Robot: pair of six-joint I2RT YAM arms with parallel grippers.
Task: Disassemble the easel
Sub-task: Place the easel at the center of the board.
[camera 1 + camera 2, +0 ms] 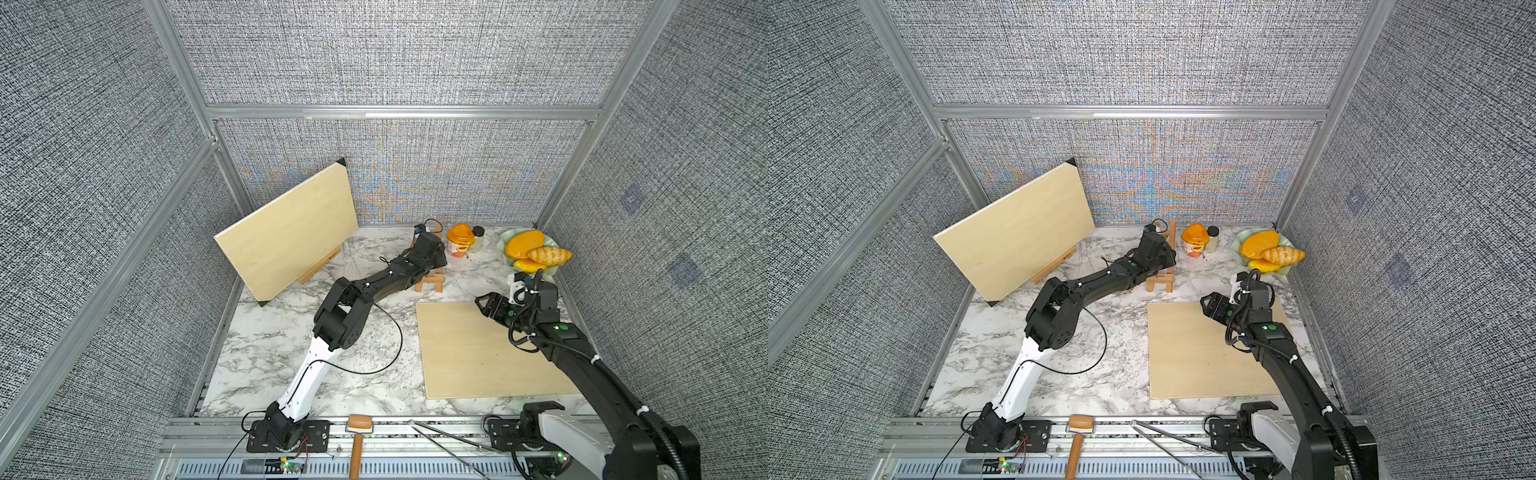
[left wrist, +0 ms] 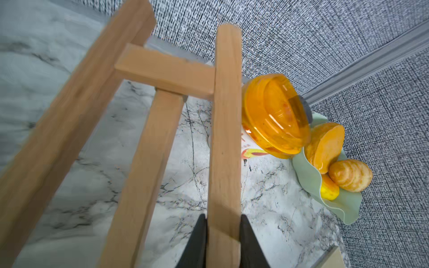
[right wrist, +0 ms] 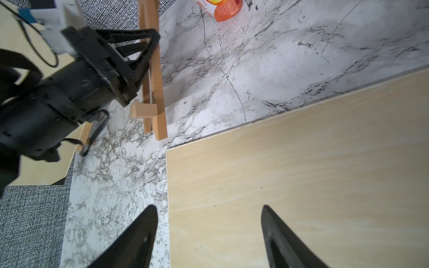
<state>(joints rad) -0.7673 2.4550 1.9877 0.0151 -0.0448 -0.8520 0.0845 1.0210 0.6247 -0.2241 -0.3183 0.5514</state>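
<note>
Toward 1 o'clock from the middle of the counter (image 1: 270, 353), in both top views, stands the small wooden easel (image 1: 430, 284), mostly hidden under the left arm. The left claw (image 2: 224, 221) is clamped on one of its side rails. The left wrist view shows a black finger (image 2: 199, 232) pressed to each face of that rail, with the crossbar and centre strut beside it. Whether the easel's feet touch the counter I cannot tell. The right claw (image 3: 207, 208) hangs with its jaws well apart and nothing between them, over the 12 o'clock edge of a board (image 1: 478, 353) lying flat at 4 o'clock. A second board (image 1: 291, 232) leans at 10 o'clock on a second easel (image 1: 320, 266). Just past the held easel, also at 1 o'clock, is a cup (image 1: 460, 239) with an orange lid, and a jar (image 1: 478, 236) is just beside it. A green bowl (image 1: 504, 241) of yellow-orange food sits in the 2 o'clock corner. At 6 o'clock, on the metal rail off the counter, lie a roller (image 1: 359, 424) and tongs (image 1: 449, 438).
</note>
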